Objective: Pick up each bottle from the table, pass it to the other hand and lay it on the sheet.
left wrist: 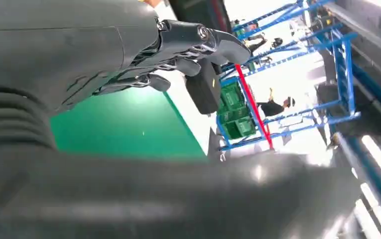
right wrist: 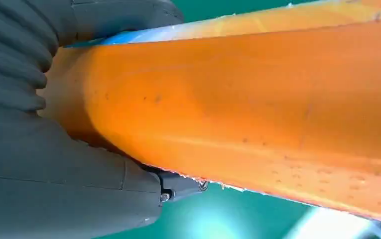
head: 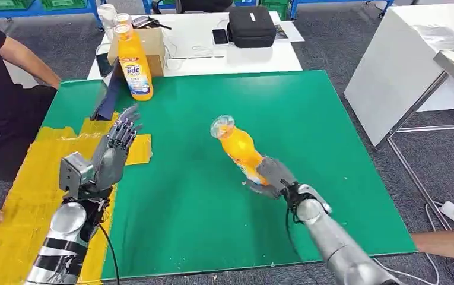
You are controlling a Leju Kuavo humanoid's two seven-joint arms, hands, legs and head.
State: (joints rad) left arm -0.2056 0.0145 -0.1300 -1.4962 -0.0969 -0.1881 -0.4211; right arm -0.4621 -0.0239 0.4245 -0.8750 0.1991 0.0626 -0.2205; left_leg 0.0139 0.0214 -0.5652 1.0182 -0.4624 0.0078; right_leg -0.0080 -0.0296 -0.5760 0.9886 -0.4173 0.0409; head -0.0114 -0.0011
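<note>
Gripping the orange bottle (head: pixel 240 149) by its lower end, your right hand (head: pixel 273 176) has it lifted over the green sheet (head: pixel 343 178), cap tilted up and towards the left, so the neck is free for the other hand to take. Your left hand (head: pixel 115 149) waits raised near the yellow tape (head: pixel 31 196), fingers spread and holding nothing, well apart from the bottle. A second bottle (head: pixel 134 62) stands upright at the sheet's far edge, beside a cardboard box (head: pixel 151 48).
</note>
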